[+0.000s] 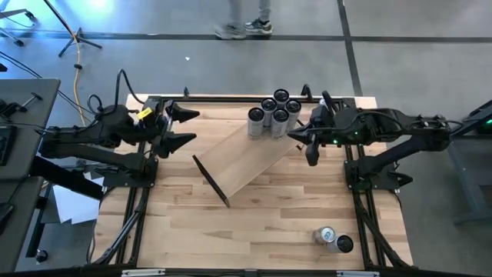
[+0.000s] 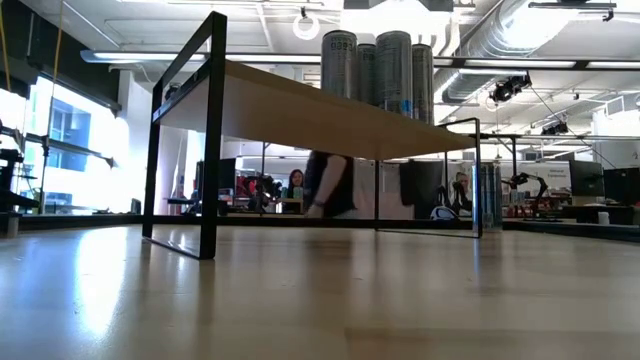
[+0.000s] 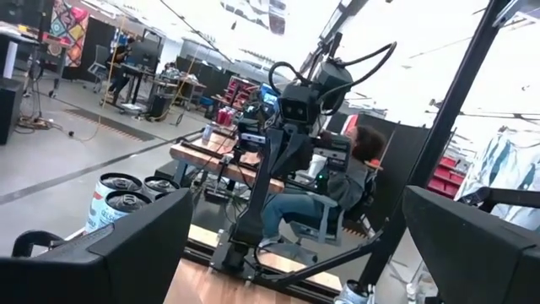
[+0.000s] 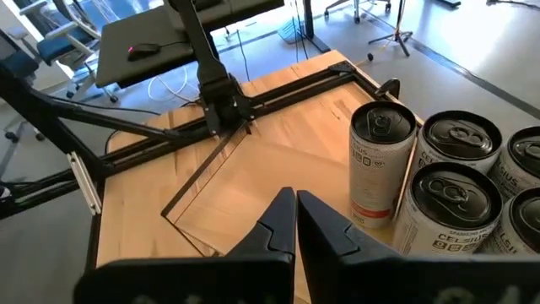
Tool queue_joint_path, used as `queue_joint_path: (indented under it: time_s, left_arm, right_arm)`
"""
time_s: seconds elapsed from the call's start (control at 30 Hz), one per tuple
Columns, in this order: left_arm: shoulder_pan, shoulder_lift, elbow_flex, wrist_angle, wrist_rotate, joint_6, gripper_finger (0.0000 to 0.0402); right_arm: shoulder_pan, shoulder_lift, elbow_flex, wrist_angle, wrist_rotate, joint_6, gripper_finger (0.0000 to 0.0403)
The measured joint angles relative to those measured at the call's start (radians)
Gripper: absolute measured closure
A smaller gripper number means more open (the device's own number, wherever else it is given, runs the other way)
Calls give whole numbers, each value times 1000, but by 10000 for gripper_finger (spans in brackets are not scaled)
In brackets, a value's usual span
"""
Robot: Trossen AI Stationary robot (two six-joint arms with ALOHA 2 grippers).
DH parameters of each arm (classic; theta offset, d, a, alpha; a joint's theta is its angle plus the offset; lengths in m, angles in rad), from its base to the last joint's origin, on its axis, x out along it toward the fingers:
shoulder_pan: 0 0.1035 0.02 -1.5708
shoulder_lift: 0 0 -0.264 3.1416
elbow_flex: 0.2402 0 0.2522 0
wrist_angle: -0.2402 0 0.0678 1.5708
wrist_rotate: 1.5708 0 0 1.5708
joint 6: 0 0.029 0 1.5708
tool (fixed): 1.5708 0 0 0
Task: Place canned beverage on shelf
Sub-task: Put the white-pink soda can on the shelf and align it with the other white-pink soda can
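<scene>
- Standing upright at the near right corner of the table (image 1: 254, 223), two loose cans (image 1: 334, 239) wait for pickup; neither gripper is near them.
- Nothing is held at present, so I judge the step in hand to be the pause between placements, before the reach for another can.
- Farther in, the shelf (image 1: 242, 160) sits at an angle across the middle of the table, its black bracket (image 1: 211, 181) at the near-left end.
- At the shelf's far right end stands a cluster of upright cans (image 1: 274, 114), five by my count, packed close together.
- The right gripper (image 1: 310, 158) hovers just beside that cluster, over the shelf's far end, its fingers (image 4: 283, 224) pressed together and empty.
- The left gripper (image 1: 184, 128) waits at the far left of the table, fingers spread wide, holding nothing.
- The next move, as I judge it, calls for the right arm to swing back toward the near corner, part its fingers, and take a standing can across its body.
- That can would then need setting on bare board beside the cluster without knocking it.
</scene>
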Motion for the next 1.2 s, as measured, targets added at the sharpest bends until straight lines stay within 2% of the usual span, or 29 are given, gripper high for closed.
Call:
queue_joint_path:
  time_s: [0.23,0.4,0.47,0.57,0.77,0.9,1.03,1.2]
  left_arm:
    - [0,21,0,6,-10,-35,3]
    - [0,41,0,3,-24,-101,3]
    - [0,50,0,4,-24,-111,3]
    - [0,62,0,4,-24,-112,3]
    - [0,78,0,4,-24,-112,3]
    - [0,81,0,4,-24,-112,3]
    - [0,80,0,5,-24,-112,3]
    - [0,80,0,5,-24,-112,3]
  right_arm:
    - [0,5,0,-3,-36,-41,402]
    - [0,5,0,-57,-136,-14,384]
    - [0,5,0,-89,-204,4,358]
    - [0,5,0,-140,-267,16,297]
    - [41,5,0,-185,-290,47,142]
    - [79,10,0,-191,-292,80,64]
    - [103,10,-1,-189,-289,74,26]
    - [106,10,-1,-184,-289,70,18]
